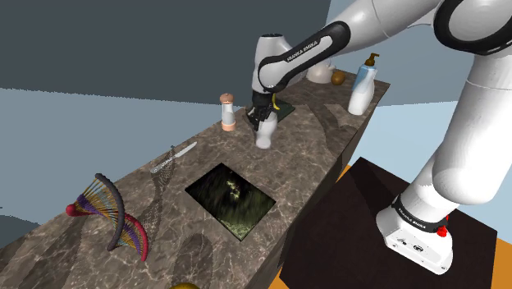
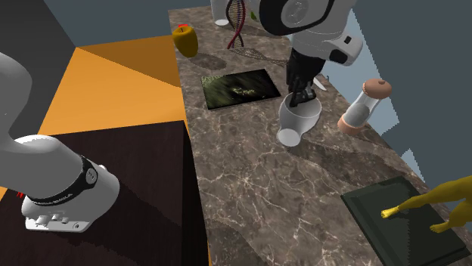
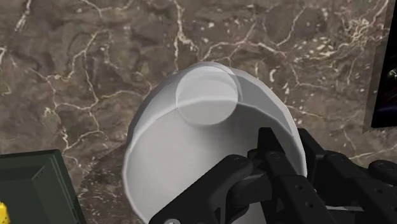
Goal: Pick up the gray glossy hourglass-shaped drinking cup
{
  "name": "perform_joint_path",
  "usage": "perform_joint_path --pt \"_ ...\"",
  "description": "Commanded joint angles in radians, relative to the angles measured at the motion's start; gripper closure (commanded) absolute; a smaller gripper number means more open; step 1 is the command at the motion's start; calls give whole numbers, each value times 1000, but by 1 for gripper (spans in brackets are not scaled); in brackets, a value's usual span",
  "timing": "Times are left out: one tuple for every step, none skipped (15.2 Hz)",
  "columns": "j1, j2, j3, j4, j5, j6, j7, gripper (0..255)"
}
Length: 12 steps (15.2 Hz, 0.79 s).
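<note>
Grey glossy cup gripped at its rim over the brown marble countertop
Black gripper is clenched on the cup's rim wall, one finger inside the mouth and one outside. The cup's long axis runs from the mouth at the gripper down to the round base, and it leans so the base swings toward the second exterior view's lower left. The mouth opens up into the hand. Whether the base touches the stone I cannot tell. A pale grinder stands near the cup. From the stand at the shoulder view's lower right the white arm arches up and left, and its forearm drops so the hand points down at the counter
</note>
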<state>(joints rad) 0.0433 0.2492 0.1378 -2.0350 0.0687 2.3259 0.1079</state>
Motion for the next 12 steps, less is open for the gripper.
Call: perform_joint_path --pt "-2 -19 0 7 2 -26 -1 255" --pt "-2 -27 0 11 2 -38 0 255" --pt "-2 -34 0 16 3 -50 0 255" --pt "-3 -41 1 21 3 -62 1 255" --pt "-3 -48 1 27 4 -74 1 255" --pt "-3 -54 1 32 4 -86 1 255" --pt "-3 -61 1 38 5 -98 2 255" --pt "-4 -67 1 43 5 -110 2 255" --pt "-4 -73 1 50 5 -122 3 255" --pt "-4 -79 1 56 6 -135 3 255" --pt "-4 -80 1 57 6 -136 3 255" --pt "-4 -80 1 57 6 -136 3 255"
